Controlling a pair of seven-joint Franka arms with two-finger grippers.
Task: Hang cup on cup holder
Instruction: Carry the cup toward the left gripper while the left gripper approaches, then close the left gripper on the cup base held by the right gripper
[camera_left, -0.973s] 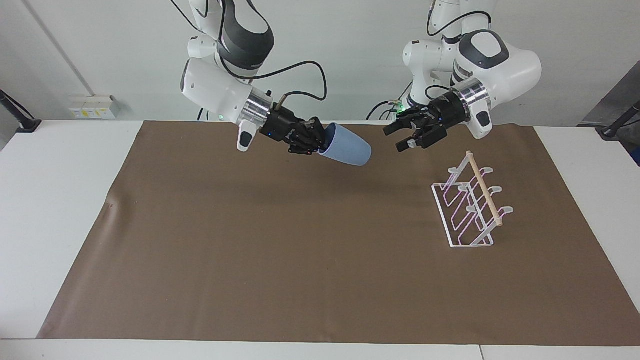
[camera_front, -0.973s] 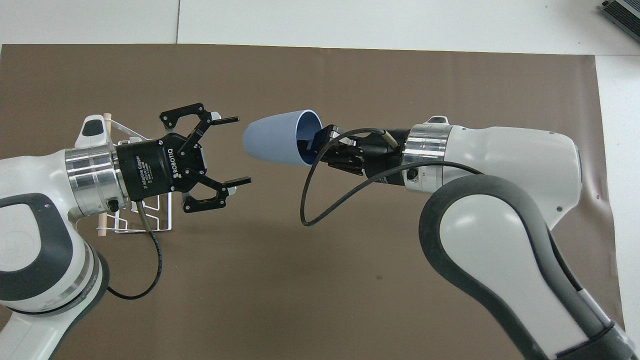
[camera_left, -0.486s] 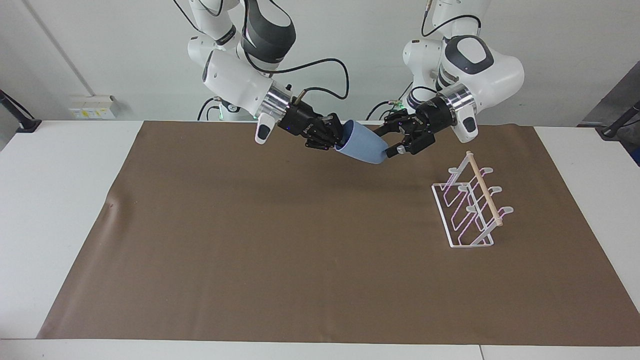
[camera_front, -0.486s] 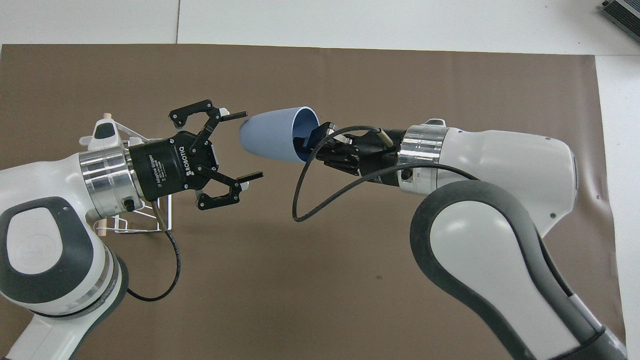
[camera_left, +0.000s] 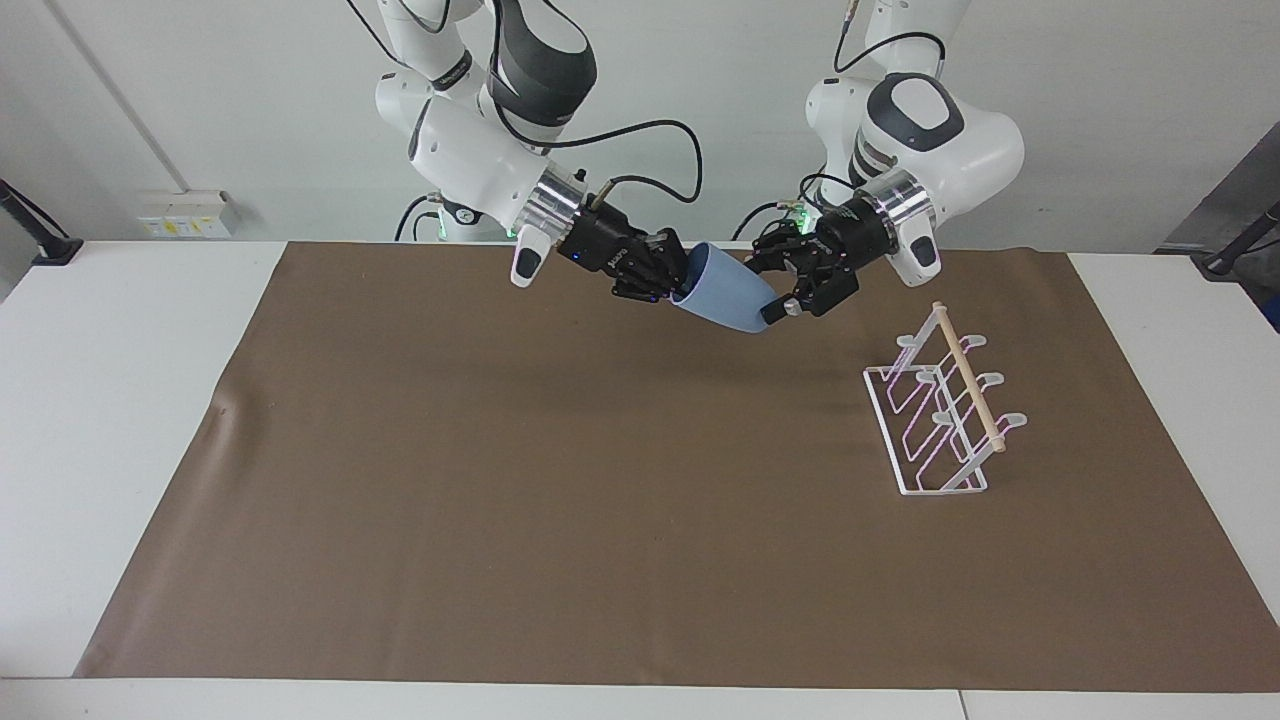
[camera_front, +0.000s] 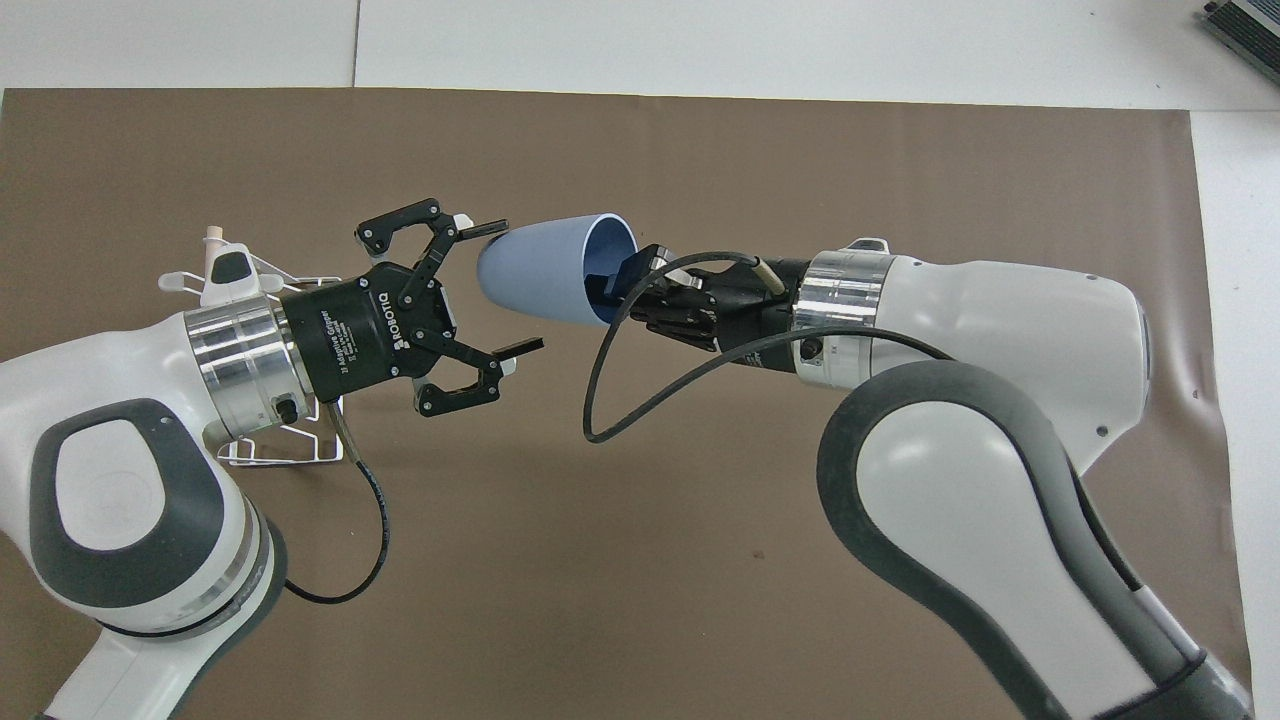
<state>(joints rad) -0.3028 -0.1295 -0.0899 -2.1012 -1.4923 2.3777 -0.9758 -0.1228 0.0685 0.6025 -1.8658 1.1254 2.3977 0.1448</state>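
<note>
The light-blue cup (camera_left: 727, 298) (camera_front: 545, 272) hangs tilted on its side in the air over the brown mat, base toward the left arm's end of the table. My right gripper (camera_left: 668, 285) (camera_front: 625, 285) is shut on the cup's rim, one finger inside the mouth. My left gripper (camera_left: 765, 290) (camera_front: 512, 287) is open, its two fingers standing on either side of the cup's base. The white wire cup holder (camera_left: 945, 410) (camera_front: 212, 238) with its wooden dowel stands on the mat toward the left arm's end; in the overhead view the left arm hides most of it.
The brown mat (camera_left: 500, 480) covers most of the white table (camera_left: 120, 330). A black cable (camera_front: 600, 400) loops out beside the right wrist.
The right arm moved the cup only slightly toward the left arm's end of the table. The open left gripper moved in until its fingers straddle the cup's base.
</note>
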